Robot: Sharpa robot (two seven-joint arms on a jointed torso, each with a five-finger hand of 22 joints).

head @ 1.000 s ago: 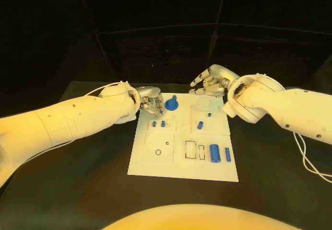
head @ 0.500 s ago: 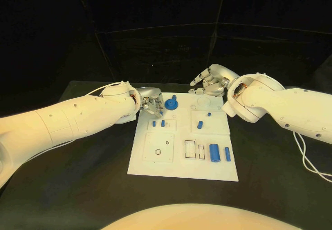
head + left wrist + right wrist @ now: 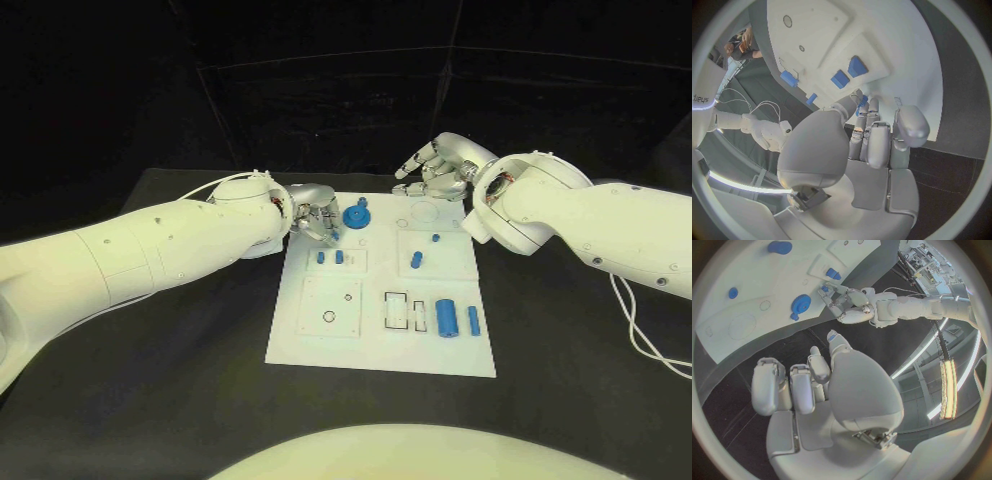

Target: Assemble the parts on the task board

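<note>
partial lettering "ueys" on a white surface at the left wrist view's rim

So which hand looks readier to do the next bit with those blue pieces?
Probably the left hand. It is over the task board's far left corner, right beside the blue round part. The right hand sits beyond the board's far edge, off the parts, holding nothing.
</note>
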